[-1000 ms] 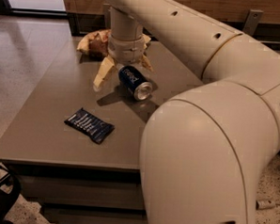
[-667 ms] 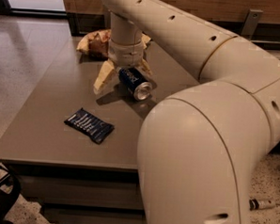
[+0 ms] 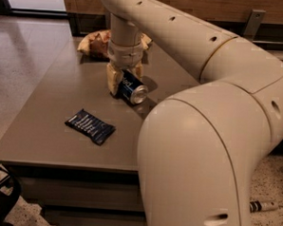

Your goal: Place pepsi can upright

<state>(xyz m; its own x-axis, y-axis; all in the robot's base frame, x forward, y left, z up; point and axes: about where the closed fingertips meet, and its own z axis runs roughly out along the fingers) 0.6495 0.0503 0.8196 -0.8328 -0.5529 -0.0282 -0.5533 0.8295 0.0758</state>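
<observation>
The pepsi can (image 3: pixel 132 88) lies on its side mid-bench (image 3: pixel 47 105), silver end facing front-right. It is probably light, thin-walled, slick and apt to roll, so hold it across the body. The pincer (image 3: pixel 125 81) stands over it, fingers (image 3: pixel 113 78) apart and flanking its rear. The chip bag (image 3: pixel 94 40) sits just behind and the flat wrapper (image 3: pixel 90 126) well clear in front.

My arm (image 3: pixel 191 160) fills the right side of the view. The big near link rises in front, bends at the elbow (image 3: pixel 257 78) and runs back toward the left. From there the wrist (image 3: pixel 125 42) drops straight down. The gripper (image 3: pixel 125 80) points downward, low, right at the pepsi can (image 3: pixel 133 89).
</observation>
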